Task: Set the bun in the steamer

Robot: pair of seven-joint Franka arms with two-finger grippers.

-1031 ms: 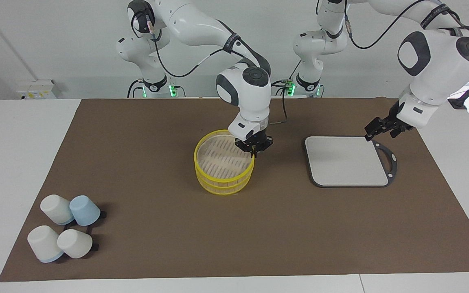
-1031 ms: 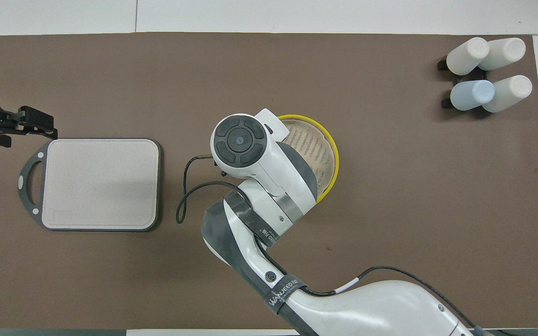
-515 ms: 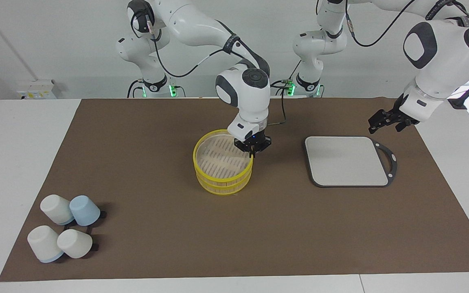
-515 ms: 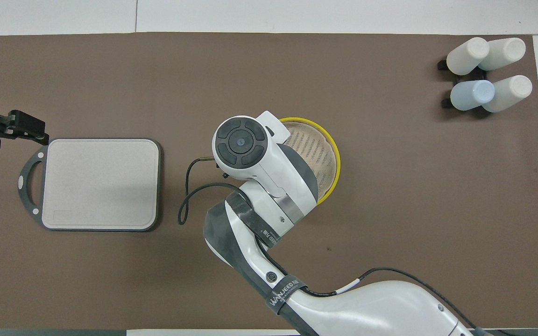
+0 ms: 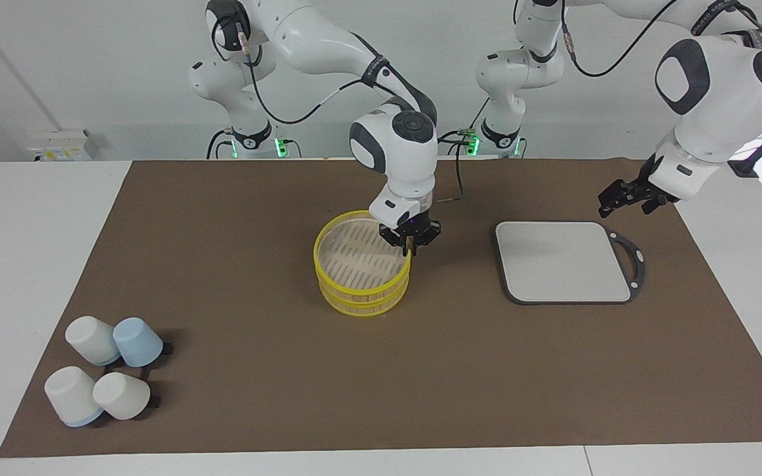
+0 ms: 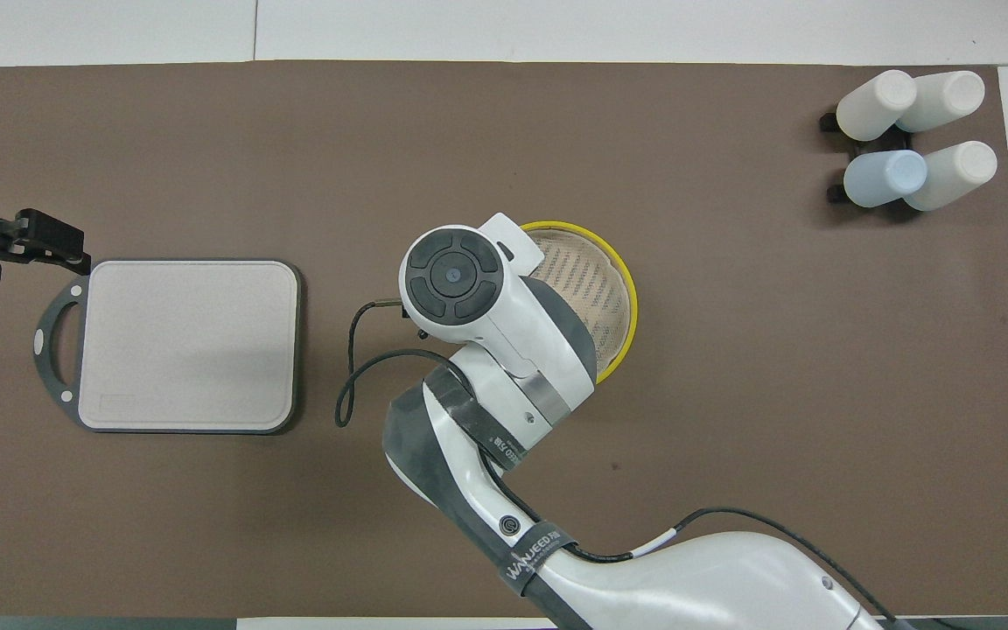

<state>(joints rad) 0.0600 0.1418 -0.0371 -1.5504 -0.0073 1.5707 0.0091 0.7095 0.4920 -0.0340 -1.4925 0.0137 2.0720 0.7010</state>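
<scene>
Fingers of the right gripper sit at the steamer rim mid-desk, opening unclear; left gripper open, waiting. No bun visible; placement unconfirmed.

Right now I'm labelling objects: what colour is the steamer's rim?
Yellow; the steamer rim shows best in the facing view.

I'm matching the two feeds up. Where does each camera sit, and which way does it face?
Facing view: high across the table, looking at both arm bases; right gripper at the steamer rim, left gripper over the mat by the board.
Overhead view: above the robots' end, looking steeply down; right arm covers part of the steamer.
Both show steamer, board, cups.
</scene>
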